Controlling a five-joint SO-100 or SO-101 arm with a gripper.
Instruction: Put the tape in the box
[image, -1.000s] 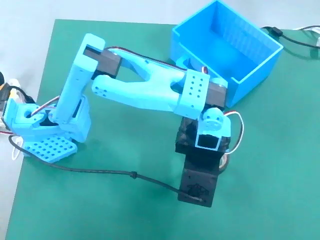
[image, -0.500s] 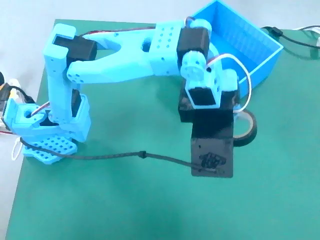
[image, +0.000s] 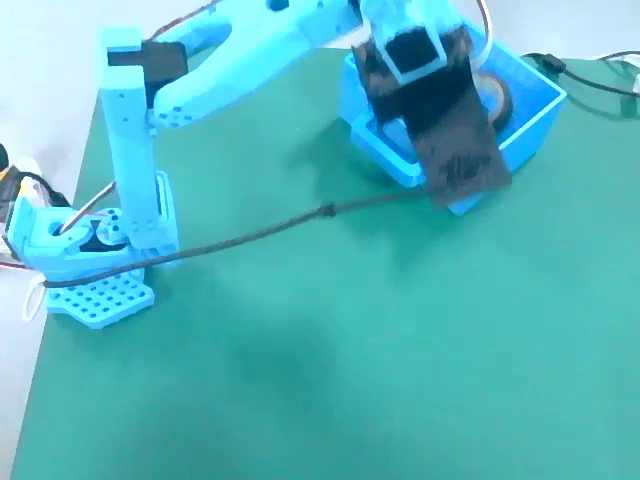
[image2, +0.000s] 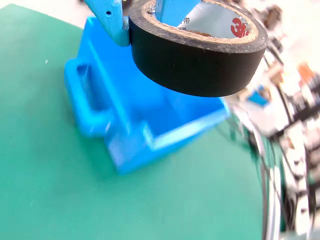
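Gripping tape (image2: 200, 65) above box (image2: 125, 125)

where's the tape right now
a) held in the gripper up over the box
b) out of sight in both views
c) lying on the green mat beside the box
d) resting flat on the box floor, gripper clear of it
a: the wrist view shows the tape pinched on its wall by the gripper, hanging above the open box; the fixed view places it over the box too.
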